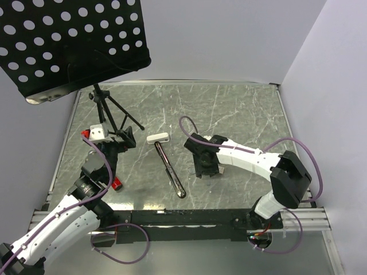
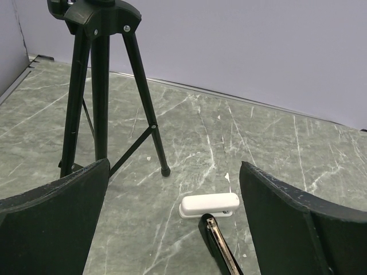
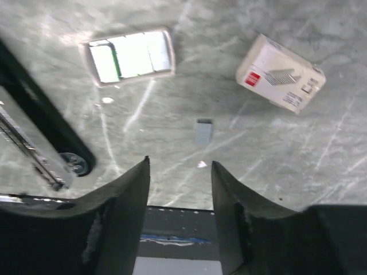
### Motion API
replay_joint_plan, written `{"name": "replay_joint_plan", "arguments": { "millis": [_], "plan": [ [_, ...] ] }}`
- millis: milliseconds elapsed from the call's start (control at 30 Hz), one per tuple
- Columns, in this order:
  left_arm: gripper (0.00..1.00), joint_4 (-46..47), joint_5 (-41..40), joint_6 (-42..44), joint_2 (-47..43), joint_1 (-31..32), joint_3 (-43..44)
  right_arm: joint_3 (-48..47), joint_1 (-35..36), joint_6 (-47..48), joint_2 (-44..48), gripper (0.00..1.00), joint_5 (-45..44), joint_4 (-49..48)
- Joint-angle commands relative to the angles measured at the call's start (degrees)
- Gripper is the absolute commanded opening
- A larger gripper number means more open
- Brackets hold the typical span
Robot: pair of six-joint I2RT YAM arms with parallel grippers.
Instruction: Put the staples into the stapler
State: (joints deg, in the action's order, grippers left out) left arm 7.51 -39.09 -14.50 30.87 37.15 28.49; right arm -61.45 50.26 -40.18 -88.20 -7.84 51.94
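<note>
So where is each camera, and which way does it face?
Top: above, behind the bases, looking down on the grey marbled table; both white arms show.
Left wrist: low, facing the back wall, black tripod; its black fingers show.
Right wrist: looking down at the pale red-printed box; its fingers show.
Shared: the open black-and-chrome stapler, all three.

This was a robotics lab test cell: plain pale grey-lilac partition walls (image 1: 229,40) boxed in a grey-green marble-patterned tabletop (image 1: 241,109). Two white jointed robot arms (image 1: 246,156) trailing purple cables (image 1: 310,151) were bolted to a slotted aluminium rail (image 1: 318,220) at its near edge. A black tripod (image 2: 100,86) stood on the tabletop, with a black perforated metal panel (image 1: 74,40) above it.
</note>
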Motion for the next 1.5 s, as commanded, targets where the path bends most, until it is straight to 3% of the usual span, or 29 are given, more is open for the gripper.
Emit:
{"name": "replay_joint_plan", "arguments": {
  "millis": [0,200,1467],
  "plan": [
    [1.0,1.6,0.8,-0.4,-0.6,-0.2,0.4,0.1,-0.6,0.0,-0.7,0.5,0.9,0.0],
    [1.0,1.6,0.9,-0.3,-0.6,-0.2,0.3,0.9,-1.2,0.5,-4.3,0.42,1.2,-1.1],
    [1.0,1.7,1.9,-0.2,-0.3,-0.2,0.2,6.1,-4.6,2.0,-9.6,0.32,3.5,-6.9]
  ]
}}
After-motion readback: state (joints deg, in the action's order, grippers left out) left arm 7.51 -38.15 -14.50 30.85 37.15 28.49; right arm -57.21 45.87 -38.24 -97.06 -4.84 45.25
